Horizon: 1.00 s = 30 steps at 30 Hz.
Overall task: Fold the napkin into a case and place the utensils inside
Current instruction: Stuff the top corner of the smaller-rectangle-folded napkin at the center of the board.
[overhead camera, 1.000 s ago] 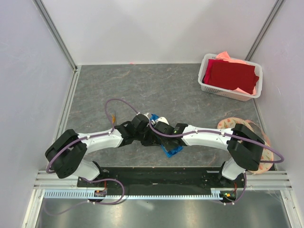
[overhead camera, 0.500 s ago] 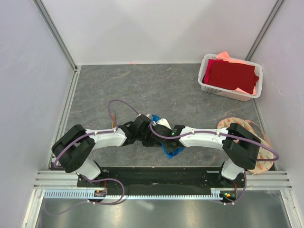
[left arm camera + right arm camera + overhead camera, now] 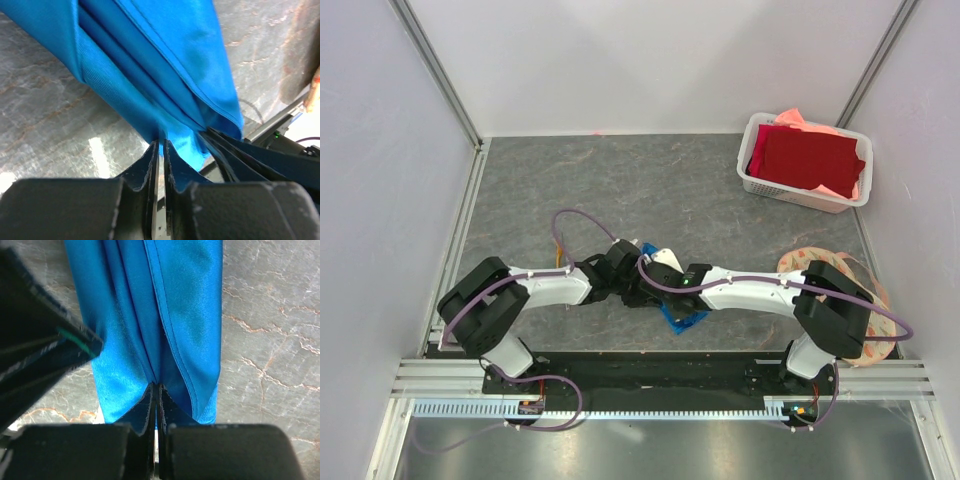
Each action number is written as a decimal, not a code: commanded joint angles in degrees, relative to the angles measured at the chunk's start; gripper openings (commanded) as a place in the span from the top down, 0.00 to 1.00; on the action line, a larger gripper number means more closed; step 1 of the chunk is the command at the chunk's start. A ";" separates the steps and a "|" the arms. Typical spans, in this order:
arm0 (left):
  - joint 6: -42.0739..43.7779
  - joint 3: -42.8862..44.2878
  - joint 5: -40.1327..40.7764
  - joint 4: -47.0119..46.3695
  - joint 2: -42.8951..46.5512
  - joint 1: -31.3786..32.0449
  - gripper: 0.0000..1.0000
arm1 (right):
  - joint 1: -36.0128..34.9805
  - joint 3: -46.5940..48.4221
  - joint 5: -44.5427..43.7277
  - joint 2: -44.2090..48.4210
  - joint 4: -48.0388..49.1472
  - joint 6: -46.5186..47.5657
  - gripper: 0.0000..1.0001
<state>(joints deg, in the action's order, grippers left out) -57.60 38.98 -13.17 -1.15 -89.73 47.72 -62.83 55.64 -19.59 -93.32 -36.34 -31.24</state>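
The bright blue napkin [image 3: 682,315] lies folded into a narrow layered strip on the grey table, mostly hidden under the two wrists in the top view. My left gripper [image 3: 161,142] has its jaws almost together, pinching an edge fold of the napkin [image 3: 150,65]. Just to its right, my right gripper [image 3: 156,386] is shut on a middle fold of the napkin [image 3: 190,315]. The two grippers meet tip to tip at the table's centre, left [image 3: 625,283] and right [image 3: 656,290]. A thin orange-brown sliver [image 3: 559,263] beside the left arm's cable may be the utensils.
A white basket [image 3: 752,180] with a dark red cloth [image 3: 805,160] over a salmon-pink one stands at the back right. A round floral mat [image 3: 802,262] lies under the right arm. Metal rails line the left side and the near edge.
The right gripper's jaws have closed onto the napkin fold. The left jaws narrowed a little. The left arm's elbow swung right, toward the centre.
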 commanded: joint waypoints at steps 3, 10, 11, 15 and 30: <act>-1.37 0.84 -0.19 -2.19 -3.96 0.79 0.89 | -1.24 3.69 -0.09 3.23 -0.75 1.01 1.00; -1.81 0.31 0.07 -3.07 -4.57 1.14 0.90 | -1.33 4.57 3.42 3.85 -1.10 0.31 1.00; -1.81 0.31 0.16 -3.07 -4.49 1.23 0.90 | -1.25 4.57 4.29 3.93 -0.84 0.31 1.00; -1.90 0.48 0.34 -3.07 -4.31 1.93 0.91 | -1.24 4.31 5.71 3.23 0.47 -0.48 1.00; -3.04 0.74 0.95 -3.16 -3.52 4.75 0.92 | -1.24 5.80 7.55 0.59 3.47 -3.65 1.00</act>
<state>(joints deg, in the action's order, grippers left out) -58.57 39.05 -13.58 -3.57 -93.21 48.75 -63.26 57.28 -13.54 -91.98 -39.72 -35.31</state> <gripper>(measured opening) 0.087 0.009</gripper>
